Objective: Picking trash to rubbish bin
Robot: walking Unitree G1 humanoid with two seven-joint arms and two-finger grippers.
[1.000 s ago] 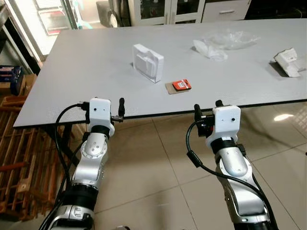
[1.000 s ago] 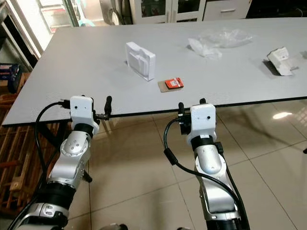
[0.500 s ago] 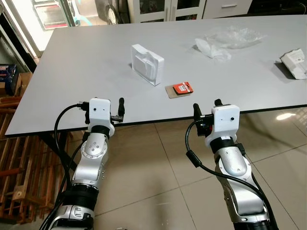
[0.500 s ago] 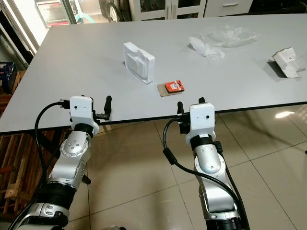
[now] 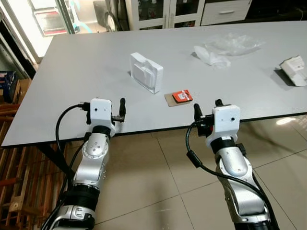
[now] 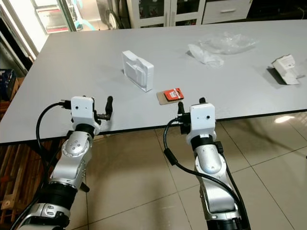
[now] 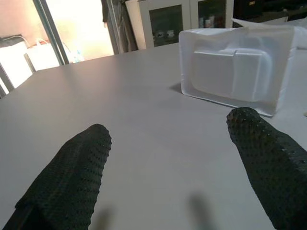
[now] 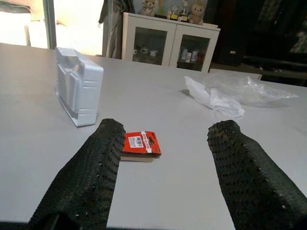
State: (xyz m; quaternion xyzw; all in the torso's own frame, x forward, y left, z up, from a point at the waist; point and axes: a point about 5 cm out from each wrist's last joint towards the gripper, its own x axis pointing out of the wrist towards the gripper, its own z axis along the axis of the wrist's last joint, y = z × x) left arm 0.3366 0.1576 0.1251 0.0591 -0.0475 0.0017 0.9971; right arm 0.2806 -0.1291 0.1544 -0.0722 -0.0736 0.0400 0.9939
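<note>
The robot stands at the edge of a grey table (image 5: 72, 62) with both arms held out in front. The trash lies on the table. A small red packet (image 5: 181, 96) sits just past the right gripper (image 5: 207, 109), near the table's edge. A white tray (image 5: 146, 72) stands a bit farther in, ahead of the left gripper (image 7: 177, 172). Clear plastic wrap (image 5: 225, 47) and a white box (image 5: 295, 64) lie farther off to the right. No bin can be seen.

Both grippers have their fingers spread wide apart and hold nothing.

The red packet looks like the best first pick. It is flat, so the right gripper should probably come down from above, with one finger on each side, and pinch it gently at the edges.
</note>
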